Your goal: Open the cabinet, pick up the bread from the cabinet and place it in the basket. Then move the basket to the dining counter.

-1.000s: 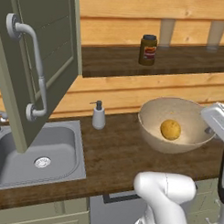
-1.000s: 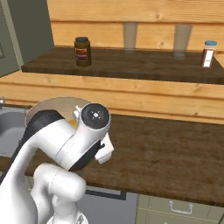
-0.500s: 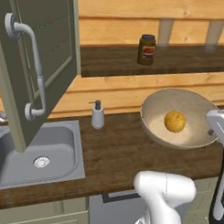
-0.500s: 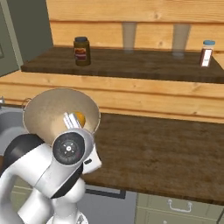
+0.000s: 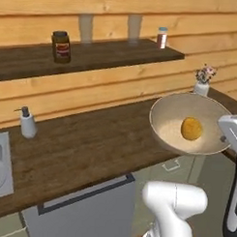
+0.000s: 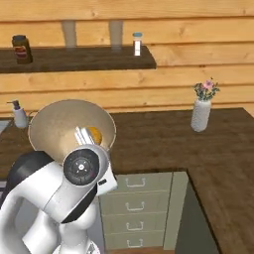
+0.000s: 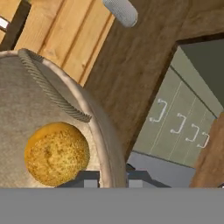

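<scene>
I am holding the basket up in the air, off the bench, with the gripper pinching its rim. In the hand view the jaws are sitting narrow, one finger on each side of the basket wall, so they are closed on the rim. The bread is lying inside the basket on its pale floor, close to the gripped side. From the left base camera I am seeing the basket tilted toward me, floating past the front edge of the bench, over the gap where the grey-green base cabinet stands. From the right base camera the basket is sitting just behind my own white arm, and the bread is peeking out beside the wrist. The hand view is showing the bread as a round golden bun against the basket wall, with a rope handle draped over the inside.

On the bench, a soap dispenser is standing well to the left, and a small vase of flowers is standing near the corner. A shelf above is carrying a dark jar and a small shaker. A bank of drawers is showing below the bench.
</scene>
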You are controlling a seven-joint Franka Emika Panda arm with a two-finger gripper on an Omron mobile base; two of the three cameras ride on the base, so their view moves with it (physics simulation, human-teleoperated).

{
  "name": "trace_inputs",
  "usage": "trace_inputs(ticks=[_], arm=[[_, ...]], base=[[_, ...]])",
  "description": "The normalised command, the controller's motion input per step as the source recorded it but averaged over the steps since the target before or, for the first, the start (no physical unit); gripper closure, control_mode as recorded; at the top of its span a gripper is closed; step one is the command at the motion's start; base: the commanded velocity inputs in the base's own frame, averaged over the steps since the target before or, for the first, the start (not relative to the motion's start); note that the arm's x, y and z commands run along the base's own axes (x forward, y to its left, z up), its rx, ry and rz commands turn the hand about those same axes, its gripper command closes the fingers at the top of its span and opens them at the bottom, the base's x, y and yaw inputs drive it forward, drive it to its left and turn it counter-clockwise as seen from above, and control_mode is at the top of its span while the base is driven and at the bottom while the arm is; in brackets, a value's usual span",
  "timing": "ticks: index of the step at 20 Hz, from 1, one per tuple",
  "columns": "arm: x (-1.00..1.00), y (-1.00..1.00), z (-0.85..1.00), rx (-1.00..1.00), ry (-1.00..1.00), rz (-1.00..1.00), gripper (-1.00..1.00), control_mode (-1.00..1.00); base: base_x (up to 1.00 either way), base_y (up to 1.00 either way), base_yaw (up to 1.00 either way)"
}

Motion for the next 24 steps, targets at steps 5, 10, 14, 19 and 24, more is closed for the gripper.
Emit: trace_inputs(ticks=[5, 10, 14, 19, 24], arm=[[0.00, 0.00, 0.00, 0.00, 0.00, 0.00, 1.00, 1.00], [0.00, 0.00, 0.00, 0.00, 0.00, 0.00, 1.00, 1.00], [0.00, 0.00, 0.00, 0.00, 0.00, 0.00, 1.00, 1.00], [0.00, 0.00, 0.00, 0.00, 0.00, 0.00, 1.00, 1.00], [0.00, 0.00, 0.00, 0.00, 0.00, 0.00, 1.00, 1.00]], base=[[0.00, 0.00, -0.99], [0.00, 0.00, -1.00], [0.00, 0.00, -1.00], [0.00, 0.00, -1.00], [0.00, -0.24, -0.94]])
